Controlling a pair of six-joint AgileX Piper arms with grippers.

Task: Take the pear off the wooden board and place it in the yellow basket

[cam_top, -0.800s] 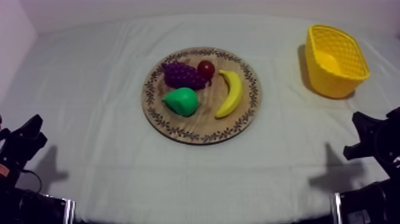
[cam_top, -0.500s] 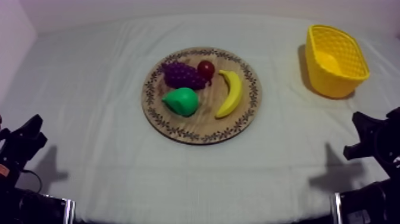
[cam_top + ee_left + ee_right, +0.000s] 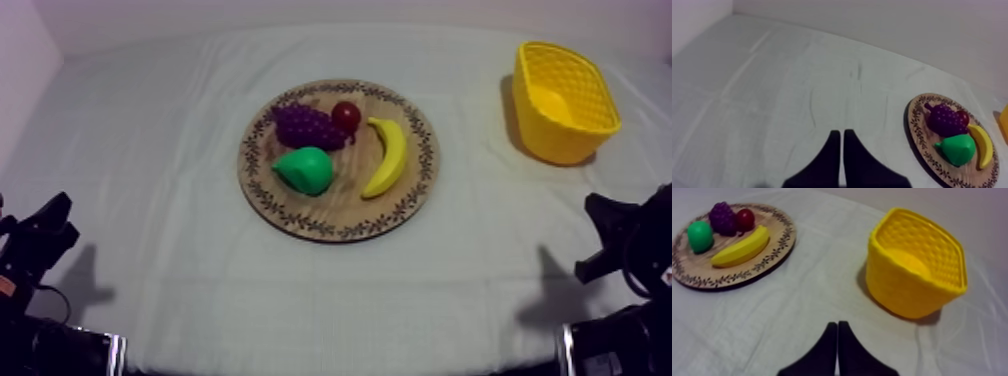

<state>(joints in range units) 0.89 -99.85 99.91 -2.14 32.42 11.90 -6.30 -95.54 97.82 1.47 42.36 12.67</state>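
You have one wooden board (image 3: 300,222) lying flat near the middle of the table (image 3: 150,150). It carries four toy fruits: one pear (image 3: 305,170), one bunch of grapes (image 3: 306,126), one small red fruit (image 3: 346,116) and one banana (image 3: 388,156). The green pear sits on the board's near left part, just in front of the grapes. The grapes touch the small red fruit at the far side. The banana lies along the board's right side, apart from the pear. One yellow basket (image 3: 560,140) stands upright on the cloth at the far right, well apart from the board.

You have two arms, and both sit low at the near edge of the table, one at each side. Your left gripper (image 3: 841,134) hovers over bare cloth, with the board ahead and off to its right. Its two fingers are pressed together in a narrow wedge, clenched on nothing. Your right gripper (image 3: 837,324) hovers over bare cloth on the near side of the basket. Its fingers too are clenched together with nothing between them.
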